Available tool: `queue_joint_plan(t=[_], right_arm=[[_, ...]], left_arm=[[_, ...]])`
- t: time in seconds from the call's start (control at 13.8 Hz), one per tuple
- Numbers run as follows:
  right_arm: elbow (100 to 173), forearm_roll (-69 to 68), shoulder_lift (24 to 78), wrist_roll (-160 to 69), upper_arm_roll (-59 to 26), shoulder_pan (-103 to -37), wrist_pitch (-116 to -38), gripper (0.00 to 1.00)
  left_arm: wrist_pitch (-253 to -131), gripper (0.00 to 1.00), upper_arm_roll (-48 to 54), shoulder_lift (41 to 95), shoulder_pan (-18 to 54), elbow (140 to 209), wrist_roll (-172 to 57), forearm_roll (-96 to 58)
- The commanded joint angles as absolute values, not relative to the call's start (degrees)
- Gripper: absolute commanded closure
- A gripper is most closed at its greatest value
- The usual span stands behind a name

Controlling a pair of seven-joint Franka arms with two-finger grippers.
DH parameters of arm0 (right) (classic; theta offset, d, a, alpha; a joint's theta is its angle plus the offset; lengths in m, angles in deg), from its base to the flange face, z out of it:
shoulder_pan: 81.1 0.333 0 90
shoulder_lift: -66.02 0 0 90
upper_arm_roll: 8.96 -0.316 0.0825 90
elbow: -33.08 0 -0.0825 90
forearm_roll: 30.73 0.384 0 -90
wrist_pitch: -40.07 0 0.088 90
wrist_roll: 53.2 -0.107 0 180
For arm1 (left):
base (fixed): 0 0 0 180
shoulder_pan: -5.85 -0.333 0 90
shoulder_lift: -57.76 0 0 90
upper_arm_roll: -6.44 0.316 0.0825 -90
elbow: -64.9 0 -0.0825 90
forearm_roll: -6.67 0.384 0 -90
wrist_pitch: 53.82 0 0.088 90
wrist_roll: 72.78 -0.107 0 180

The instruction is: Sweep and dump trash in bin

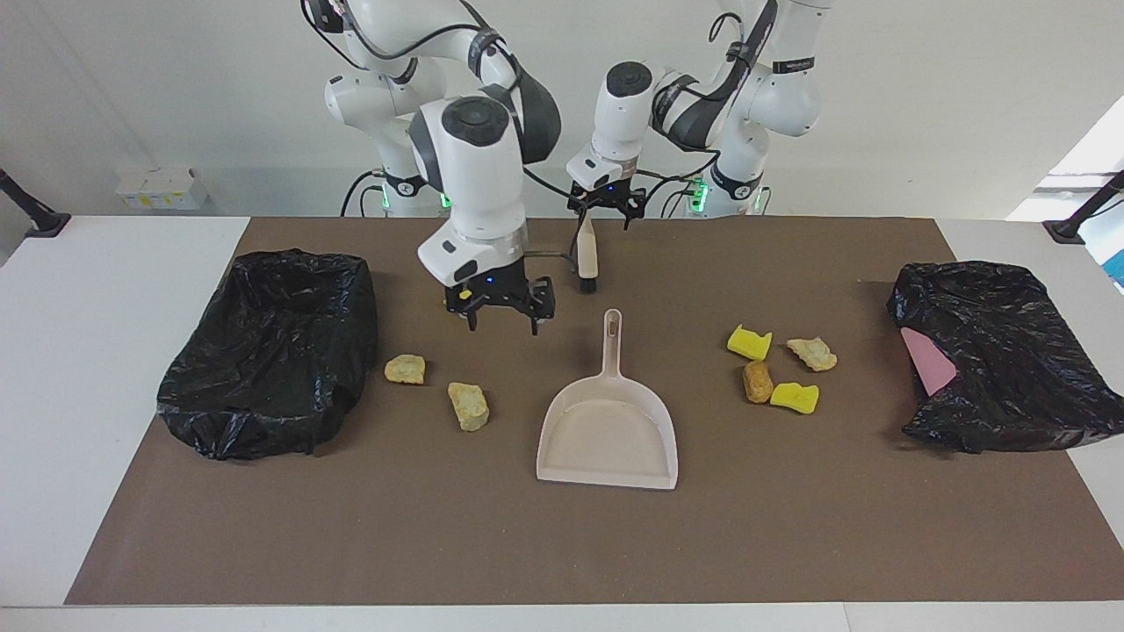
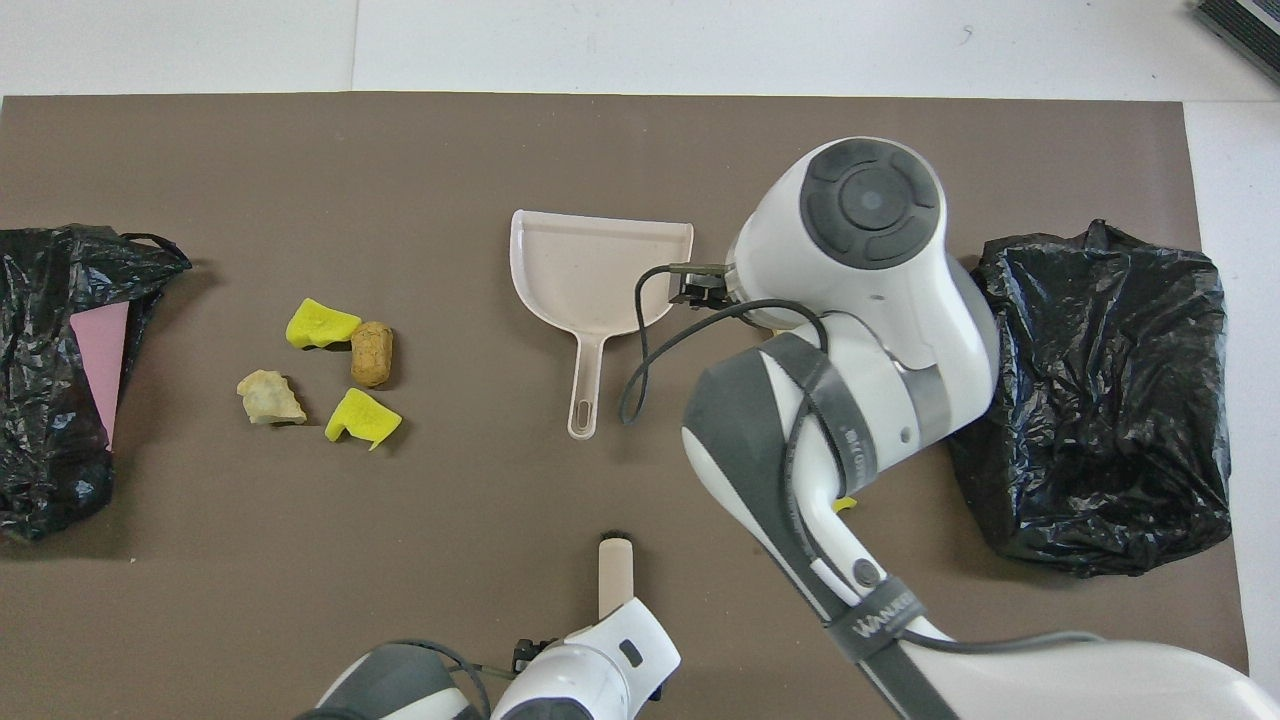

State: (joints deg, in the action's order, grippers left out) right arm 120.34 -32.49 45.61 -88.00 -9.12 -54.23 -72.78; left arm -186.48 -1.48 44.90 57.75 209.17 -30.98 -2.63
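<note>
The trash lies on the brown mat. Two tan lumps (image 1: 405, 369) (image 1: 469, 405) sit beside one black bin (image 1: 272, 351). A cluster of yellow sponge pieces (image 1: 749, 342) (image 1: 795, 398) (image 2: 320, 325), a tan lump (image 1: 812, 353) and a brown lump (image 1: 757, 381) lies toward the left arm's end. The beige dustpan (image 1: 608, 430) rests mid-mat, with the brush (image 1: 587, 254) nearer the robots. My right gripper (image 1: 503, 323) hangs open and holds nothing, high over the mat beside the dustpan handle. It covers one yellow piece (image 2: 845, 503). My left gripper (image 1: 606, 209) is open over the brush handle's end.
A second black bin (image 1: 992, 355), with something pink inside, stands at the left arm's end of the table. White tabletop (image 1: 105, 369) borders the mat at both ends. In the overhead view the right arm covers the two tan lumps.
</note>
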Motion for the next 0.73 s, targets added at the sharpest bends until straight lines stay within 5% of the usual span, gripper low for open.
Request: queue_joint_plan(t=[0.0,0.15,0.22,0.44,0.65], right_arm=[[112.8,-33.4,38.6,-91.7,-8.9,-51.4,-72.9,0.00],[108.9,-33.4,34.1,-93.5,-8.9,-49.1,-73.0,0.00],[107.4,-33.4,32.3,-94.2,-8.9,-48.2,-73.1,0.00],[106.0,-33.3,30.2,-95.0,-9.0,-46.1,-74.1,0.00],[106.6,-33.3,28.5,-95.3,-9.0,-44.1,-74.2,0.03]], left_arm=[[-193.4,0.00,-0.2,43.1,65.0,215.0,-25.9,-3.6],[-192.7,0.00,-0.2,42.6,66.1,215.6,-24.0,-3.6],[-192.2,0.19,-0.2,42.6,66.8,215.9,-22.6,-3.6],[-190.0,0.97,-0.2,42.3,66.9,215.9,-22.1,-3.7],[-188.9,1.00,-0.1,42.1,66.4,215.8,-22.0,-3.7]])
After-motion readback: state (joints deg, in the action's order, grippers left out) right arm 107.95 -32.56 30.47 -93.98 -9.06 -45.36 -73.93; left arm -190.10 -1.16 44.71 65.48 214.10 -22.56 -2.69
